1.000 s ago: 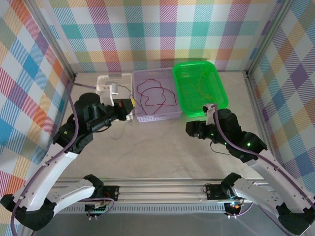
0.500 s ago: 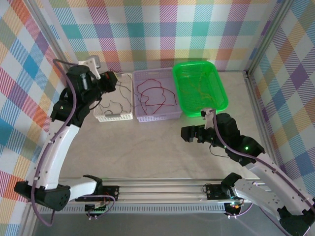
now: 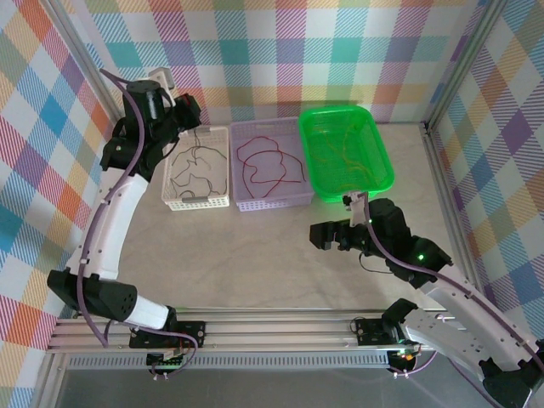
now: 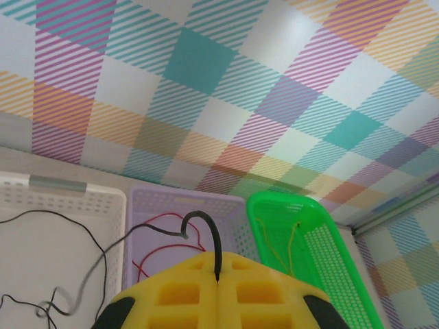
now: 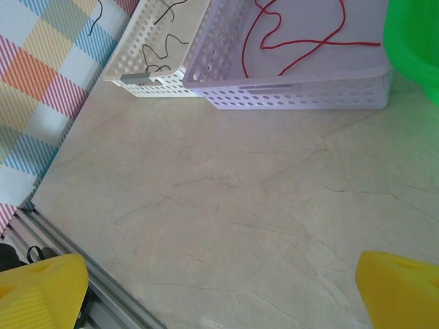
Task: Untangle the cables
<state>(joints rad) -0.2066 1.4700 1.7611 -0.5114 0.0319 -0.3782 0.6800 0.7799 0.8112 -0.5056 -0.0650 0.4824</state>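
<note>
While the left gripper (image 4: pixel 218 277) hangs above the white basket (image 3: pixel 197 202), its fingers (image 4: pixel 178 296) pinch the black cable (image 4: pixel 204 218), which trails down into it. The right gripper (image 3: pixel 320 235) gapes wide over the table (image 3: pixel 255 263), apart from the red cable (image 3: pixel 270 166) in the lilac basket (image 3: pixel 274 204) and yellow cables (image 4: pixel 296 240) in the green basket (image 4: pixel 336 260).

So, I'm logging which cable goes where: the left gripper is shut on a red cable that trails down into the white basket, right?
No. The left wrist view shows the left gripper shut on a black cable, not a red one; it does trail into the white basket.
</note>
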